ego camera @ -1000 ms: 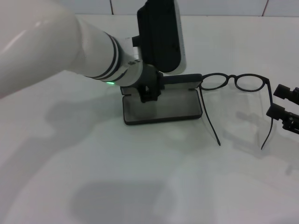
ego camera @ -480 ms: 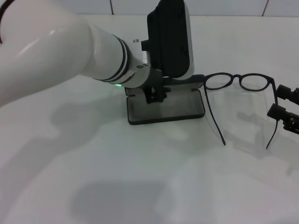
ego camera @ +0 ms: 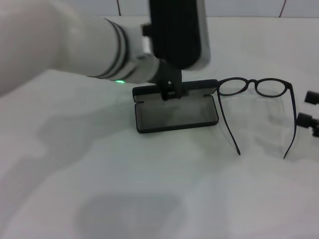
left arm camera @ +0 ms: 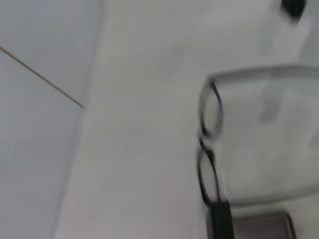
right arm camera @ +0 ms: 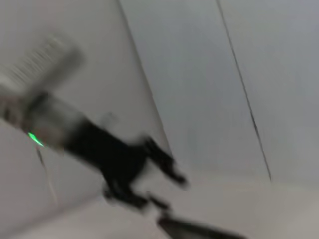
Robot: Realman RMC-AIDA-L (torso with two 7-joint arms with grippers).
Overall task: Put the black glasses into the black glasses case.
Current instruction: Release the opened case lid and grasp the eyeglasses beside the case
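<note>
We judge the main risk to be the lid: our left claw (ego camera: 171, 92) is in the air well above the black glasses case (ego camera: 175, 112), rising clear of it, and if it comes back down carelessly it could drag the open case sideways into the black glasses (ego camera: 256, 88), or knock the lid shut before anything goes in. The glasses lie on the white worktop (ego camera: 149, 189) just to the right of the case, temple arms unfolded towards us, the near lens rim almost touching the case corner, so a small shove would knock them askew. We cannot tell just how far the left claw is parted, but it does not pinch the lid edge. Our right claw (ego camera: 310, 117) waits at the worktop's right edge, near the right temple arm, and its spread is wide.
</note>
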